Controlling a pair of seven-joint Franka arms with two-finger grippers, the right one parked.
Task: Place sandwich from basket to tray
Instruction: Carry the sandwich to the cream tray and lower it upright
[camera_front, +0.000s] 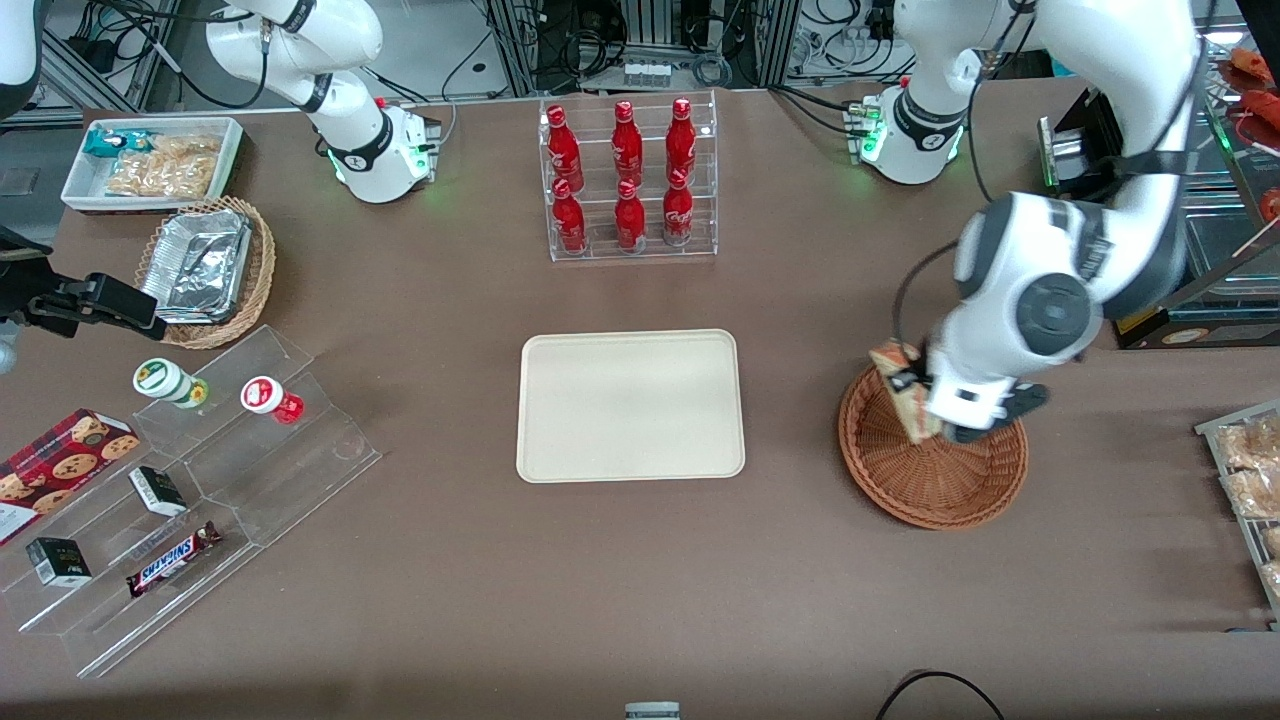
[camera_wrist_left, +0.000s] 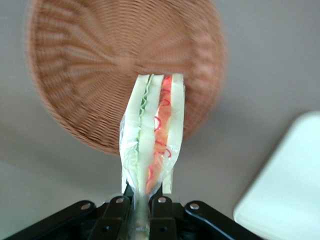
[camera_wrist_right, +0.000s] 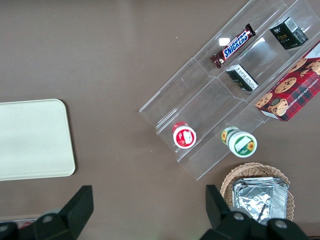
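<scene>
While our gripper (camera_wrist_left: 142, 207) hangs above the basket (camera_front: 935, 485), its fingers are clamped on the sandwich (camera_front: 905, 400), which we carry clear of the wicker with its red and green layers showing along the cut edge. We see the tray (camera_front: 630, 405) lying flat on the desk (camera_front: 640, 600), well apart from the basket, toward the parked arm's end.

left arm: bent low over table | end effector (camera_wrist_left: 143, 202): fingers clamped, raised above table surface
</scene>
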